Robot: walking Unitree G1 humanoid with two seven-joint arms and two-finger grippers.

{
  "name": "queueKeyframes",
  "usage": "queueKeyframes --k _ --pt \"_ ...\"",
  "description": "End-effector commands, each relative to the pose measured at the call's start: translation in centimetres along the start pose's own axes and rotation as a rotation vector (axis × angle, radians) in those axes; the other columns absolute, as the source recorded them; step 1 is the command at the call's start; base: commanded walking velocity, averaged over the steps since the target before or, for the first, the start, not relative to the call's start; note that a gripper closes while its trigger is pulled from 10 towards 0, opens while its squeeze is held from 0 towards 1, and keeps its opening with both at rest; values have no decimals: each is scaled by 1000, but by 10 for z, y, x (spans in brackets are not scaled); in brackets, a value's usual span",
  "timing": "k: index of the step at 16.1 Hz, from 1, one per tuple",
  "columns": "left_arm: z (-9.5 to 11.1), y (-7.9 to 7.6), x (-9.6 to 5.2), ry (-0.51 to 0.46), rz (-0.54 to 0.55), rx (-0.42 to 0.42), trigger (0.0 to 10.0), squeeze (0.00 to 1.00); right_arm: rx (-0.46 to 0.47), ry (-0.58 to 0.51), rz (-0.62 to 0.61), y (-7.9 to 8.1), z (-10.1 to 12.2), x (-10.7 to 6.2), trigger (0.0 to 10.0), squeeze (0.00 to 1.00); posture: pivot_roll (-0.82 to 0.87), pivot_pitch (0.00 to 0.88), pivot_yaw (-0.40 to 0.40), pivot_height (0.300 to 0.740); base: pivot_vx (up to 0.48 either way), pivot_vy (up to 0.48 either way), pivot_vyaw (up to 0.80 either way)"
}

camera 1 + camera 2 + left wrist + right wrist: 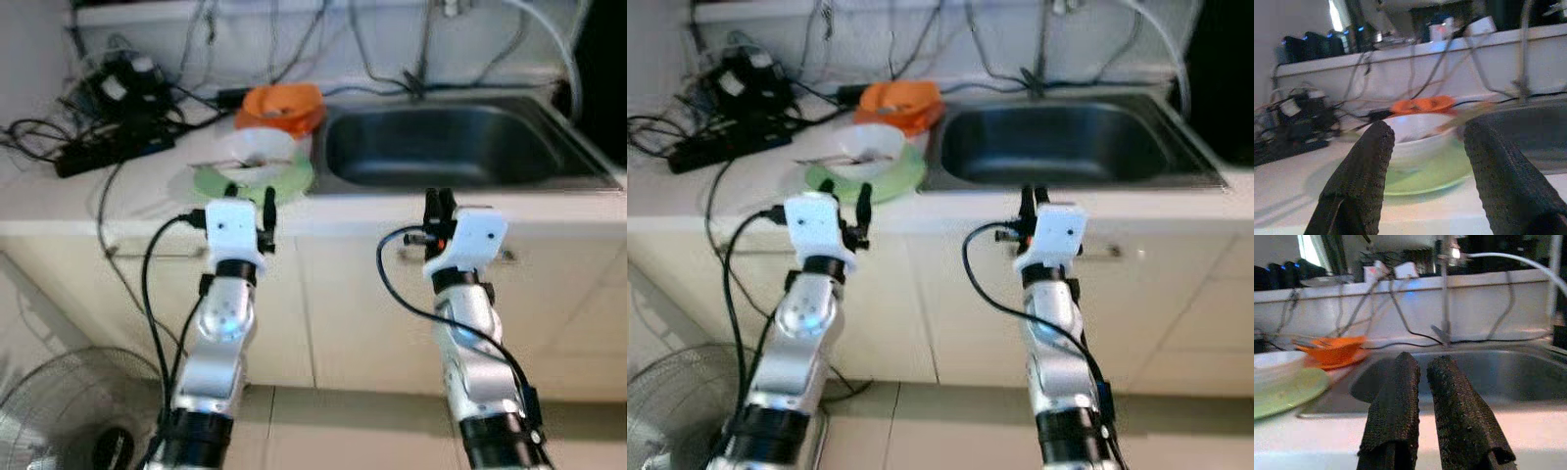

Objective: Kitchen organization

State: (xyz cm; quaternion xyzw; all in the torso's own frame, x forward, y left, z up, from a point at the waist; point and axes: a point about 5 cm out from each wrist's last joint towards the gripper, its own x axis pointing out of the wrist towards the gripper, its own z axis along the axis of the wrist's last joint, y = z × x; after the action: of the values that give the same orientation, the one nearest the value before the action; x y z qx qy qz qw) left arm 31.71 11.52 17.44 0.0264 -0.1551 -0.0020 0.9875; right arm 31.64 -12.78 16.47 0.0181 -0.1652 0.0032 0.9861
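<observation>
A white bowl (259, 150) sits on a green plate (294, 180) on the counter, left of the steel sink (441, 147). Behind them stands an orange bowl (281, 106) on an orange plate. My left gripper (251, 203) is raised at the counter's front edge, just before the green plate, open with nothing between its fingers (1364, 166). My right gripper (437, 208) is held up in front of the sink's near rim, its fingers (1396, 401) nearly together and holding nothing.
A black power strip (98, 152) and tangled cables (118, 78) lie on the counter's left part. A faucet pipe (1445, 289) and hose stand behind the sink. White cabinet fronts (333, 313) are below the counter, and a floor fan (59, 411) stands at the lower left.
</observation>
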Motion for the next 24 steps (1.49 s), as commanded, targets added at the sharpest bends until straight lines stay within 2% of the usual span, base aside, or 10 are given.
queueKeyframes --k 1,18,24 --pt "0 6 2 6 18 2 10000 0 8 -7 26 8 3 2 10000 0 49 49 70 740 352 0 0" --pt "-2 7 0 12 7 5 10000 0 25 -5 24 11 3 3 10000 0 51 54 70 740 345 0 0" --pt "-2 2 -1 2 -25 8 10000 0 31 -7 27 12 3 3 10000 0 50 54 69 740 41 0 0"
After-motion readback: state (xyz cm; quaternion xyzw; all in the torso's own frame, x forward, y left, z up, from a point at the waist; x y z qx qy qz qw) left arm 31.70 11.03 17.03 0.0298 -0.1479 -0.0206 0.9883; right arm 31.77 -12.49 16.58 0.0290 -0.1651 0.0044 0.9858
